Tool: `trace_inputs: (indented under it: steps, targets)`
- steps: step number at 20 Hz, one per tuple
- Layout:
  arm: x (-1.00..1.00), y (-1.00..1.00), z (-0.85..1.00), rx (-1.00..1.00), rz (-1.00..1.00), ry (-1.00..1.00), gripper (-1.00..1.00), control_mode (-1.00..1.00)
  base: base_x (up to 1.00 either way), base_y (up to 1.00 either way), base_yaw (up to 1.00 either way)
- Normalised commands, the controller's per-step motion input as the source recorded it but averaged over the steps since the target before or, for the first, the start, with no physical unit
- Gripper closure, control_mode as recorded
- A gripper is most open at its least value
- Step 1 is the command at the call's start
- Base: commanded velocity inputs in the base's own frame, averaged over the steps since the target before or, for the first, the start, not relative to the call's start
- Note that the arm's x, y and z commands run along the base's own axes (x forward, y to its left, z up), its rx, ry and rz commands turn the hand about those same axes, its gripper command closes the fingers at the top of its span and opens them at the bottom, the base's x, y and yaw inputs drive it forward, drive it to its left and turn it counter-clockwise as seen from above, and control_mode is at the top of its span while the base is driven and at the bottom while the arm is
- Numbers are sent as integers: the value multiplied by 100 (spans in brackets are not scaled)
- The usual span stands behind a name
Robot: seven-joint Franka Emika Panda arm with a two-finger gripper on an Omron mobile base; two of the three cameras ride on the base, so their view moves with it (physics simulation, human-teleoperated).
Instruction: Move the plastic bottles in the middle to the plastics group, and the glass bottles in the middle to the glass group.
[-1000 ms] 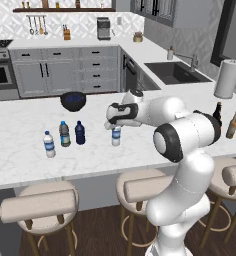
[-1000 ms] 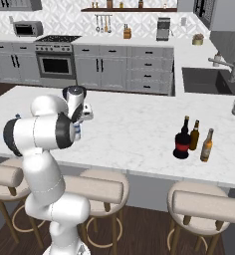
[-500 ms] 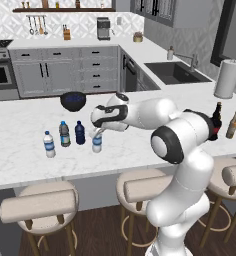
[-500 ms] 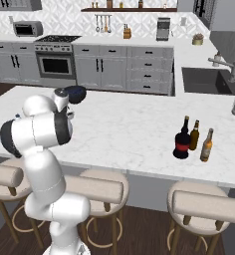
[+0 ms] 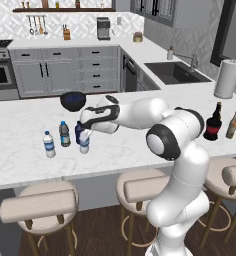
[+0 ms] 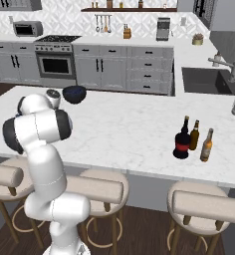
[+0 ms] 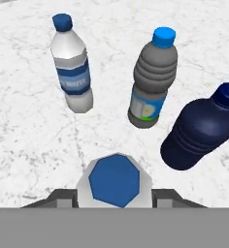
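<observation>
My gripper (image 5: 85,132) is shut on a small clear bottle (image 5: 84,145), which it holds upright by the neck, low over the counter. In the hand view its blue cap (image 7: 115,180) sits between my fingertips (image 7: 63,198). Just beyond it stand the navy bottle (image 7: 199,131), the greyish blue-capped bottle (image 7: 153,80) and a clear blue-labelled water bottle (image 7: 72,77). These form a row on the left of the counter (image 5: 64,134). Far to the right the squat red-labelled bottle (image 6: 181,142) stands beside two brown beer bottles (image 6: 194,135) (image 6: 206,145).
A dark bowl (image 5: 72,100) sits behind the plastic bottles. A paper towel roll (image 5: 226,78) stands at the far right by the sink (image 5: 176,72). Stools (image 5: 40,205) line the counter's near edge. Bare white marble (image 6: 124,124) lies between the two bottle groups.
My arm has swung left with the clear bottle, from the counter's middle to a spot beside the navy bottle. The other bottles have not moved.
</observation>
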Motion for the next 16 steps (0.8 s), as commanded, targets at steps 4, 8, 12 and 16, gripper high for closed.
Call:
trace_inputs:
  steps: [4, 8, 12, 16]
  targets:
    - [0, 30, 0, 0, 1, -1, 100, -100, 0, 0, 0]
    - [0, 35, 0, 0, 0, 0, 100, -100, 0, 0, 0]
    - [4, 32, 0, 0, 0, 0, 100, -100, 0, 0, 0]
    - [7, 33, 0, 0, 0, 0, 100, -100, 0, 0, 0]
